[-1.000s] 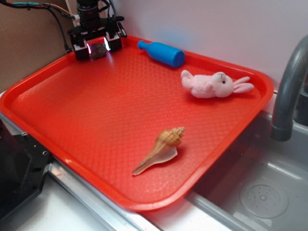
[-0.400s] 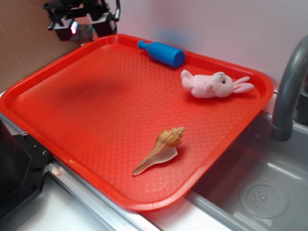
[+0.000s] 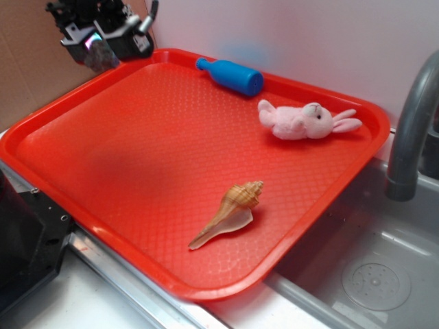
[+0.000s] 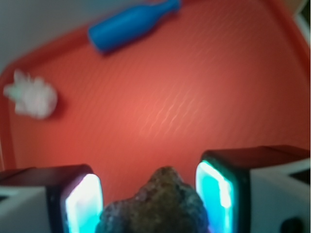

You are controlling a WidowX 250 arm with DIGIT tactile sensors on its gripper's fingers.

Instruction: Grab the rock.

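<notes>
The rock [image 4: 158, 204] is a lumpy dark brown-grey stone held between the two lit pads of my gripper [image 4: 150, 199] in the wrist view. In the exterior view the gripper [image 3: 103, 49] hangs in the air above the left side of the red tray [image 3: 41, 130], with the rock [image 3: 101, 55] showing grey between its fingers. The gripper is shut on the rock, clear of the tray surface.
A blue bottle [image 3: 231, 75] lies at the tray's far edge. A pink plush bunny [image 3: 305, 120] lies at the right. A tan spiral seashell [image 3: 230, 211] lies near the front. A sink [image 3: 370, 274] and grey faucet [image 3: 411, 123] stand to the right. A cardboard wall [image 3: 27, 75] stands behind left.
The gripper has risen off the tray with the rock between its fingers and moved toward the front, still over the tray.
</notes>
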